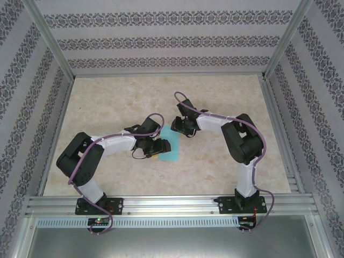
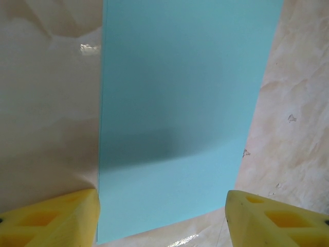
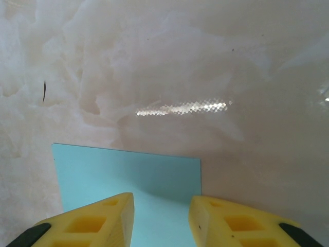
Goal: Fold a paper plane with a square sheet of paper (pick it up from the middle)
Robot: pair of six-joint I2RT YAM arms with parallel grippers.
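Here you see the paper (image 1: pixel 172 153) lying flat on the table (image 1: pixel 123 97), near its middle and between the two arms. It is a plain turquoise sheet with straight edges and sharp corners, and it is not yet a dart.

Left wrist view: the paper (image 2: pixel 180 103) runs as a long band from the near edge to the top of the frame. A darker zone covers its middle, ending in a slanted line; you cannot tell whether that line is shade or a crease. The left gripper (image 1: pixel 165 146) (image 2: pixel 162 221) hangs over the paper's near end, its jaws spread wide. One yellow finger (image 2: pixel 51 221) sits at each long edge, and nothing is grasped.

Right wrist view: the paper (image 3: pixel 128 175) shows its far edge and two square corners against the pale, glossy table (image 3: pixel 180 62). The right gripper (image 1: pixel 180 130) (image 3: pixel 160 221) is poised above that end with its jaws partly apart. Bare paper shows in the gap, and nothing is held.
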